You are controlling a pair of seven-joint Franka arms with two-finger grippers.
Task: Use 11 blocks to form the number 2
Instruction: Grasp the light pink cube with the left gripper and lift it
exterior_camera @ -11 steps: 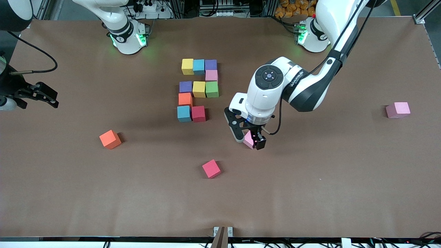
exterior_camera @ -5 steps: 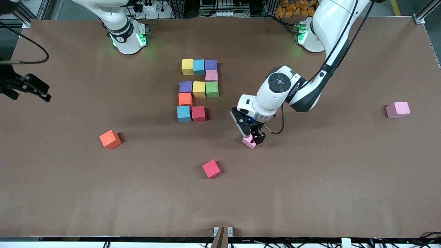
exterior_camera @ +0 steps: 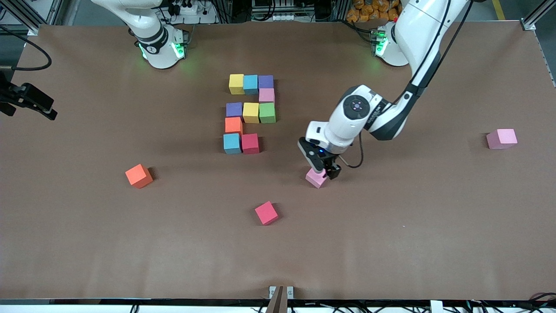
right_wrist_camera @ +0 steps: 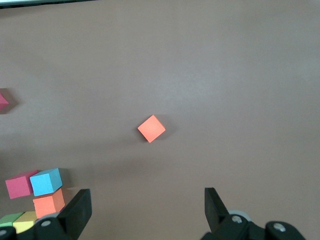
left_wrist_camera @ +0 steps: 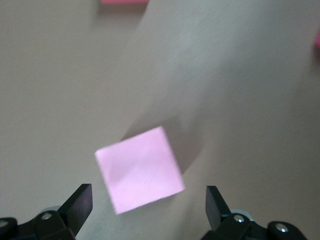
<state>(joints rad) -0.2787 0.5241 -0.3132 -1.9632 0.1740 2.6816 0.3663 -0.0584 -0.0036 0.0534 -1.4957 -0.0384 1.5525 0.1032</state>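
A partly built number 2 of several coloured blocks (exterior_camera: 250, 112) lies mid-table; its lowest row is a light blue block (exterior_camera: 232, 143) and a red one (exterior_camera: 250, 143). A loose pink block (exterior_camera: 316, 178) rests on the table, nearer the front camera than the digit. My left gripper (exterior_camera: 325, 171) hangs low right over it, open. In the left wrist view the pink block (left_wrist_camera: 140, 169) sits turned between the spread fingers (left_wrist_camera: 80, 202), untouched. My right gripper (exterior_camera: 43, 108) waits open in the air at the right arm's end of the table, aimed at an orange block (right_wrist_camera: 151, 128).
Loose blocks on the brown table (exterior_camera: 391, 243): the orange one (exterior_camera: 139, 175) toward the right arm's end, a red one (exterior_camera: 266, 213) nearest the front camera, a pink one (exterior_camera: 501, 138) toward the left arm's end. The arms' bases (exterior_camera: 163, 48) stand along the back.
My left gripper has come down lower over the pink block, still open; the block has not moved. My right gripper has risen a little, still near the table's end.
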